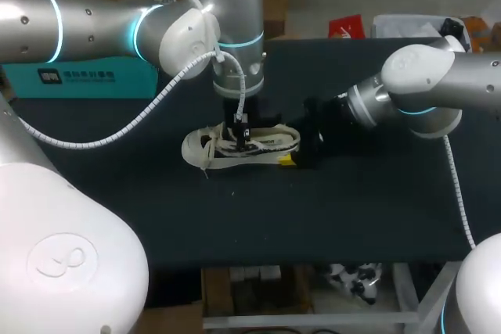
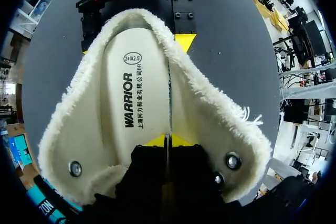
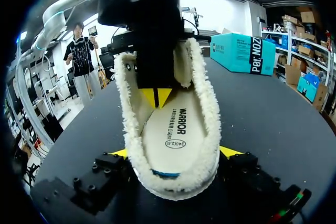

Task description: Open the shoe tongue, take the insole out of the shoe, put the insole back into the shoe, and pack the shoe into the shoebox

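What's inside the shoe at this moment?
The insole lies flat inside the shoe, with the left hand, shut, reaching down onto it. The toe end is hidden behind that hand.

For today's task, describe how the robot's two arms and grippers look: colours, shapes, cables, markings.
Left arm and right arm: silver-grey tubes, rounded white joints, glowing cyan rings, each trailing a white coiled cable. Left gripper and right gripper: blocky black bodies with screws, wedge-shaped yellow fingertips.

shoe (image 2: 210, 108) cream fleece | insole (image 2: 136, 93) cream, black print | table (image 1: 352, 201) black | shoebox (image 3: 244, 51) teal
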